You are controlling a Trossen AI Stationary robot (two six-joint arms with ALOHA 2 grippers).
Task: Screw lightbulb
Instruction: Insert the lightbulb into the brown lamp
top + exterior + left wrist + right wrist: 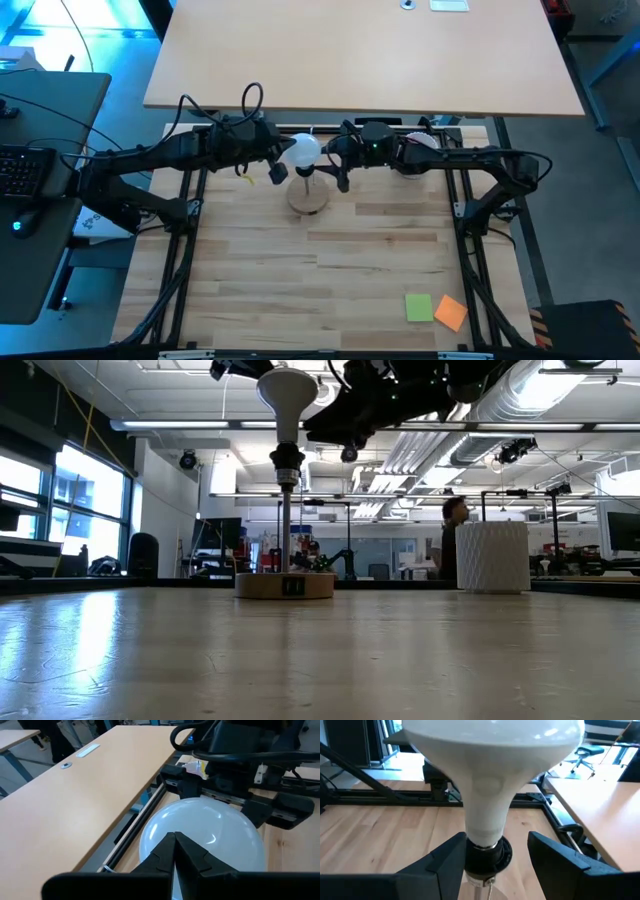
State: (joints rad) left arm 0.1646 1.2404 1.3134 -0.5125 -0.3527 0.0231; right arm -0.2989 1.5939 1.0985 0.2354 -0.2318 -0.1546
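lightbulb: seated upright in black socket post of wooden stand, upper centre of high view | left gripper: jaws together, beside globe | right gripper: jaws apart, flanking bulb neck | surface: pale planks, green note, orange note lower right | room: ribbed white cup, person behind, ceiling ducts

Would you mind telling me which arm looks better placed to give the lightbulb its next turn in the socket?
Probably the right. The right gripper has open fingers on either side of the lightbulb neck, just above the black socket. The left gripper is shut and sits beside the globe, so it would have to reopen first.
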